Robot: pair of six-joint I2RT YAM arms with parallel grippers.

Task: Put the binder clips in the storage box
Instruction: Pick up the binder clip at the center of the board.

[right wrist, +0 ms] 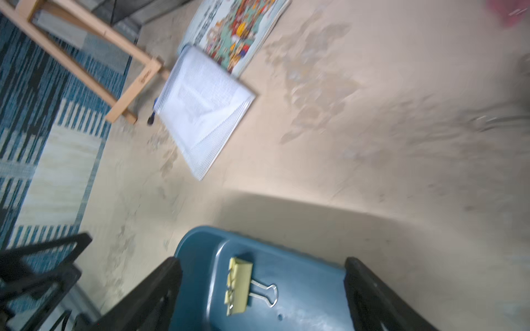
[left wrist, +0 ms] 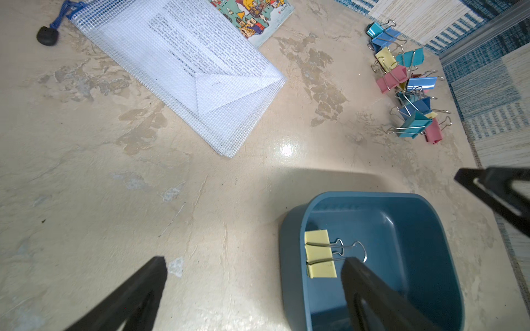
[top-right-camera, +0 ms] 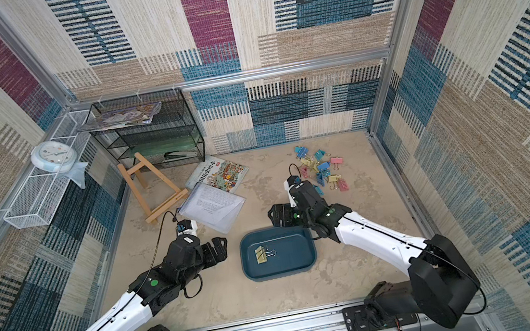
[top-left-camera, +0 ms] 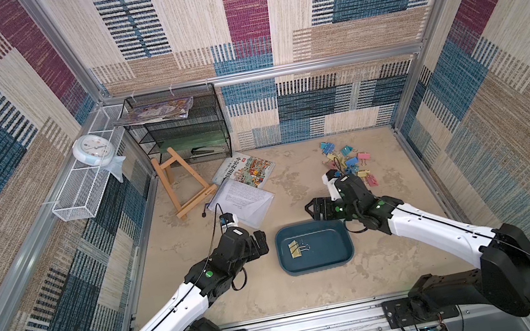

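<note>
Chinese title characters stood on the cover of the picture book (top-left-camera: 246, 173), too small to read surely; the fine print of the sheet (left wrist: 198, 54) inside the mesh pouch (left wrist: 229, 129) was illegible.

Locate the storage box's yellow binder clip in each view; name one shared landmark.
Top view: yellow clip just below centre, inside storage box.
Top view: yellow clip left of centre, lower half.
Left wrist: yellow clip in storage box.
Right wrist: yellow clip in storage box.
Shared landmark: white mesh pouch.

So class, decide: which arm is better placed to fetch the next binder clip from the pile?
Likely right. The right end effector, open and empty, sits nearer the binder clip pile; the left end effector is across the storage box, farther away.
</note>
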